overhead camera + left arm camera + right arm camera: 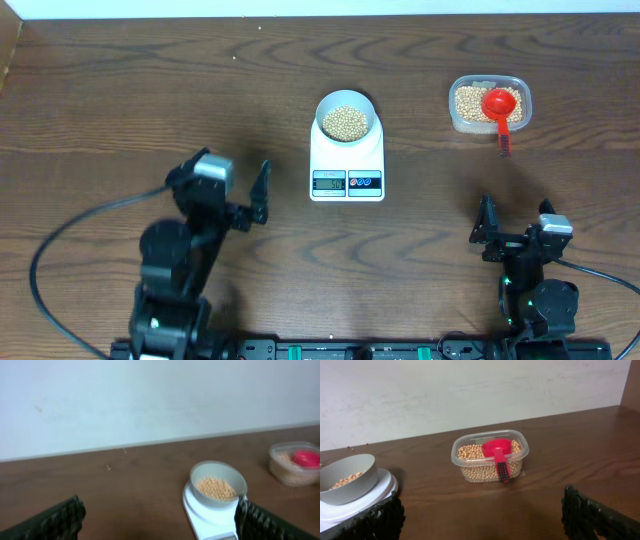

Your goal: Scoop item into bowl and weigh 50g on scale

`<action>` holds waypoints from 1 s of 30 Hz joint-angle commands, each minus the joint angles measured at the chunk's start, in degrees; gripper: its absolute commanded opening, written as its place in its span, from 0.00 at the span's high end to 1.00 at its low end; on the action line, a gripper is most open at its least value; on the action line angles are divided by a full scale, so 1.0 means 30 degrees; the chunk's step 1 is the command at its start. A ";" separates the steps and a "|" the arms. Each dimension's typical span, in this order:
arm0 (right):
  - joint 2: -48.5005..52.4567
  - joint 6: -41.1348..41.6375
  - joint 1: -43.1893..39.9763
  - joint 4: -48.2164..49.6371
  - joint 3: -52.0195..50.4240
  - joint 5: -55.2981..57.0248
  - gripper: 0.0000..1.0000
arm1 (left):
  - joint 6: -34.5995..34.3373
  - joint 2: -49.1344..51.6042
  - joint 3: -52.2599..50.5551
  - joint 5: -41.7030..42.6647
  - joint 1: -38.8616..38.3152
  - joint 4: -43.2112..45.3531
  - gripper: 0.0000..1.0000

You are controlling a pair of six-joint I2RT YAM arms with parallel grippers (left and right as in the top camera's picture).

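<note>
Left gripper (160,510) and right gripper (482,502) are hanging empty, fingers wide apart. Soybeans (346,122) are sitting in the bowl (321,110) on the scale (320,160); red scoop (496,447) is resting in the bean tub (522,455). Probably topping up in small tips, watching the display (329,182) (overhead only, reading about 50); right wrist is showing the handle (501,470).

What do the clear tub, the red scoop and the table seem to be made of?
Tub: probably clear plastic; the beans show through its walls. Scoop: glossy red plastic, it seems, with a black, textured patch at the handle's end. Table: dark brown wood or wood-look laminate; grain lines show, but not which.
</note>
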 commanded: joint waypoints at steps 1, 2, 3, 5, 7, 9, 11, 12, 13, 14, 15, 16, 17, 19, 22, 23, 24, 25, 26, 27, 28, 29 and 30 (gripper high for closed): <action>-0.0131 -0.0204 0.0095 -0.0073 -0.0029 0.0284 0.01 | 0.0095 -0.3162 -0.3519 -0.0102 0.1158 0.1923 0.02; -0.0131 -0.0204 0.0095 -0.0073 -0.0029 0.0284 0.01 | 0.0095 -0.3854 -0.4240 -0.0102 0.1370 0.2404 0.02; -0.0131 -0.0204 0.0095 -0.0073 -0.0029 0.0284 0.01 | 0.0095 -0.4393 -0.4794 -0.0102 0.1545 0.2710 0.02; -0.0131 -0.0204 0.0095 -0.0073 -0.0029 0.0284 0.01 | 0.0109 -0.5428 -0.5799 -0.0117 0.1931 0.3242 0.02; -0.0131 -0.0204 0.0095 -0.0073 -0.0029 0.0284 0.01 | 0.0109 -0.6353 -0.6688 -0.0117 0.2346 0.3555 0.02; -0.0131 -0.0204 0.0095 -0.0073 -0.0029 0.0284 0.01 | 0.0109 -0.7206 -0.7410 -0.0109 0.2739 0.3687 0.02; -0.0131 -0.0204 0.0095 -0.0073 -0.0029 0.0284 0.01 | 0.0109 -0.8087 -0.8072 -0.0109 0.3060 0.3672 0.02; -0.0131 -0.0204 0.0095 -0.0073 -0.0029 0.0277 0.01 | 0.0109 -0.8437 -0.8320 -0.0102 0.3169 0.3665 0.02; -0.0131 -0.0204 0.0095 -0.0073 -0.0029 0.0284 0.01 | 0.0117 -0.8765 -0.8561 -0.0109 0.3249 0.3628 0.02; -0.0131 -0.0204 0.0095 -0.0073 -0.0029 0.0284 0.01 | 0.0175 -0.9041 -0.8757 -0.0109 0.3308 0.3592 0.02; -0.0131 -0.0204 0.0095 -0.0073 -0.0029 0.0284 0.01 | 0.0291 -0.9326 -0.8983 -0.0109 0.3322 0.3592 0.02; -0.0131 -0.0204 0.0095 -0.0073 -0.0029 0.0284 0.01 | 0.0539 -0.9799 -0.9457 -0.0109 0.3315 0.3606 0.02; -0.0131 -0.0204 0.0095 -0.0073 -0.0029 0.0284 0.01 | 0.0539 -1.0047 -0.9522 -0.0117 0.3315 0.3206 0.02; -0.0131 -0.0204 0.0095 -0.0073 -0.0029 0.0277 0.01 | 0.0539 -1.0433 -0.9515 -0.0117 0.3315 0.2543 0.02; -0.0131 -0.0204 0.0095 -0.0073 -0.0029 0.0284 0.01 | 0.0539 -1.1081 -0.9515 -0.0138 0.3315 0.1144 0.02; -0.0131 -0.0204 0.0095 -0.0073 -0.0029 0.0284 0.01 | 0.0539 -1.1307 -0.9515 -0.0189 0.3315 0.0648 0.02; -0.0131 -0.0211 0.0095 -0.0073 -0.0029 0.0284 0.01 | 0.0539 -1.1351 -0.9515 -0.0189 0.3315 0.0255 0.02; -0.0131 -0.0204 0.0095 -0.0073 -0.0029 0.0284 0.01 | 0.0539 -1.1344 -0.9515 -0.0189 0.3315 -0.0138 0.02; -0.0131 -0.0204 0.0095 -0.0073 -0.0029 0.0284 0.01 | 0.0539 -1.1344 -0.9515 -0.0189 0.3315 -0.0568 0.02; -0.0131 -0.0204 0.0095 -0.0073 -0.0029 0.0284 0.01 | 0.0539 -1.1344 -0.9515 -0.0189 0.3315 -0.0933 0.02; -0.0131 -0.0204 0.0095 -0.0073 -0.0029 0.0277 0.01 | 0.0525 -1.1344 -0.9515 -0.0189 0.3315 -0.1297 0.02; -0.0131 -0.0204 0.0095 -0.0073 -0.0029 0.0284 0.01 | 0.0525 -1.1344 -0.9515 -0.0189 0.3315 -0.1282 0.02; -0.0131 -0.0204 0.0095 -0.0073 -0.0029 0.0284 0.01 | 0.0525 -1.1344 -0.9515 -0.0262 0.3315 -0.1290 0.02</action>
